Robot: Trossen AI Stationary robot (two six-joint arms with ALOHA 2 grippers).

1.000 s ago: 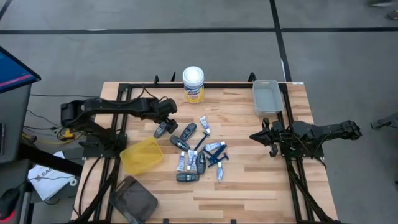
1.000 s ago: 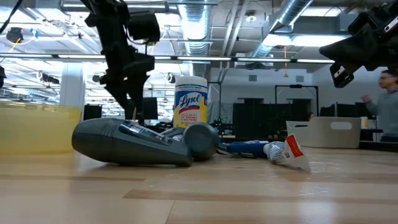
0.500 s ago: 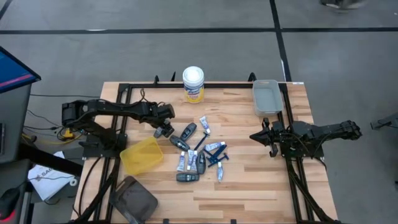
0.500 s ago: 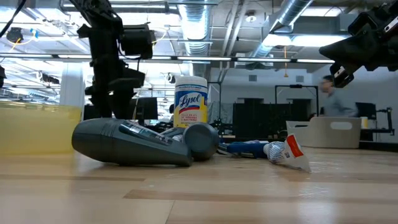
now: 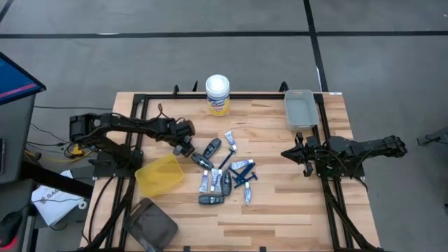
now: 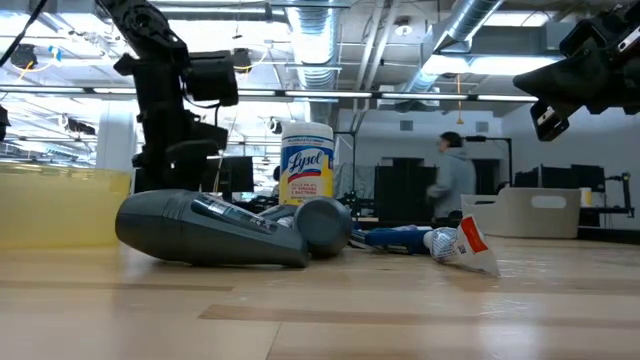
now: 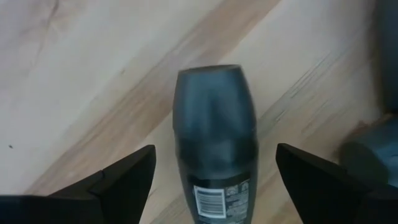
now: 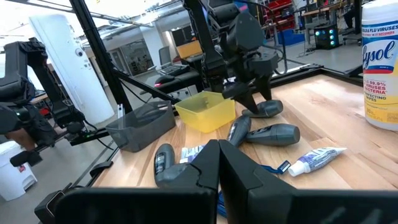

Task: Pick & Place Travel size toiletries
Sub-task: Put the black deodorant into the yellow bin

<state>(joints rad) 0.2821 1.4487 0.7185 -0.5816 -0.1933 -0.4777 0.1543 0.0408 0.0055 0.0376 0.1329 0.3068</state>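
The travel size toiletries (image 5: 222, 173), white tubes, dark grey sticks and thin blue sticks, lie scattered flat on the middle of the wooden table (image 5: 280, 210). One dark grey stick (image 7: 216, 143) lies apart at the pile's far left. My left gripper (image 7: 215, 149) points steeply down over it, open, one finger on each side with a gap to both. In the high view this gripper (image 5: 184, 145) hides most of that stick. My right gripper (image 5: 297, 154) hangs level and shut at the table's right, clear of everything.
A yellow bin (image 5: 159, 175) sits just near-left of my left gripper, and a dark grey bin (image 5: 150, 224) sits at the near left corner. A tall white canister (image 5: 218, 94) stands at the far edge. A clear grey bin (image 5: 299, 110) sits far right. A person (image 6: 455, 180) walks behind the table.
My left gripper has come down, still open, and edged toward the table's near-left, until its fingers straddle the separate dark grey stick. The stick has not moved. In the room behind, a person has walked across from right to left.
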